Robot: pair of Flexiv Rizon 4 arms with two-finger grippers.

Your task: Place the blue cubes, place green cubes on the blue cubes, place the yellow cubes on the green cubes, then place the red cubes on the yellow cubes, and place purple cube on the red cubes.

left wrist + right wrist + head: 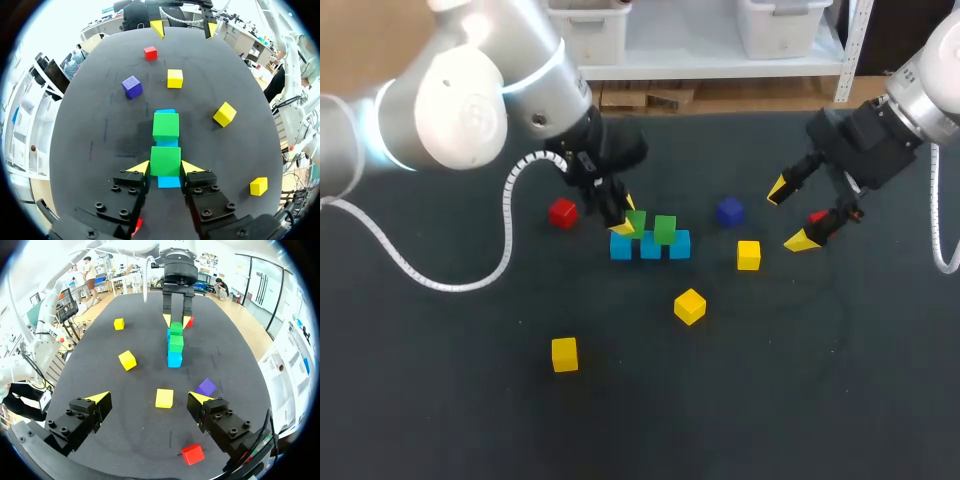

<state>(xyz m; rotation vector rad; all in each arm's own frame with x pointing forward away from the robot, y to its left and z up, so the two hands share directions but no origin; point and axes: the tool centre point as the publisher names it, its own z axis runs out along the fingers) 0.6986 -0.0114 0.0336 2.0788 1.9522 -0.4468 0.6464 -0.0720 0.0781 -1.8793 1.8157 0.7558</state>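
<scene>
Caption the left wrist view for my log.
Left gripper grips a green cube atop the blue cubes, a second green cube ahead, open right gripper beyond.

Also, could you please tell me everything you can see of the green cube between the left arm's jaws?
The green cube is a small, plain block, bright green and matte, with crisp edges and no visible marks. It sits upright on one end of the row of blue cubes, not on the table. The left jaws flank it, yellow tips against two opposite faces. A second green cube sits further along the row; a sliver of blue shows between them.
</scene>
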